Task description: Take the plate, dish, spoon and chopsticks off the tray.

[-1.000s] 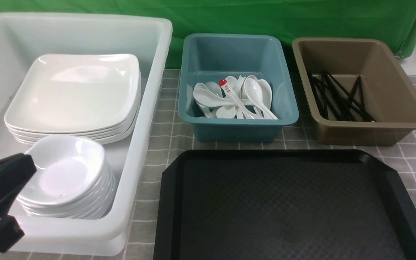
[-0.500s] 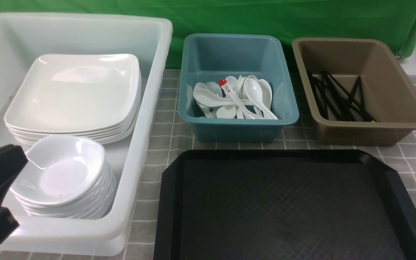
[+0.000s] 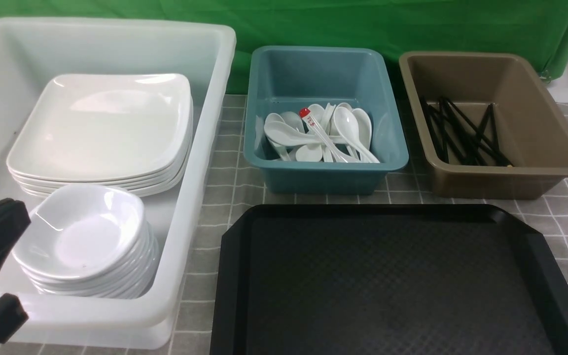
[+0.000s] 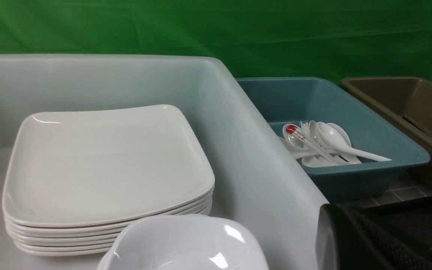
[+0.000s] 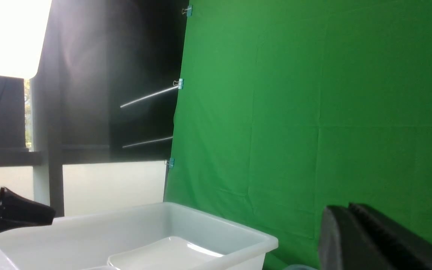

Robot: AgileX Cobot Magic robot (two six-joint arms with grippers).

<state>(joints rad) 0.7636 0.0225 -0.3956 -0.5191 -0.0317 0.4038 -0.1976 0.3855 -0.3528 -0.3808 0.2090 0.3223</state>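
Inside the big white plastic bin (image 3: 193, 207): stack of glossy white rectangular plates (image 3: 99, 128), white rounded bowls (image 3: 79, 241) nested in front. White spoons (image 3: 348, 128) lie in the blue-grey plastic tub, black chopsticks (image 3: 461, 130) in the brown one. Black textured tray (image 3: 377, 276), visible part bare. Left gripper (image 5: 53, 215) pressed together, nothing pinched; right slightly open, also empty. Clearing looks done; best to park both arms slowly, left clear of bin wall and bowls.

The front view's lower edge cuts off the tray (image 3: 392, 276); the right wrist view's fingers (image 5: 366, 240) are blurred.
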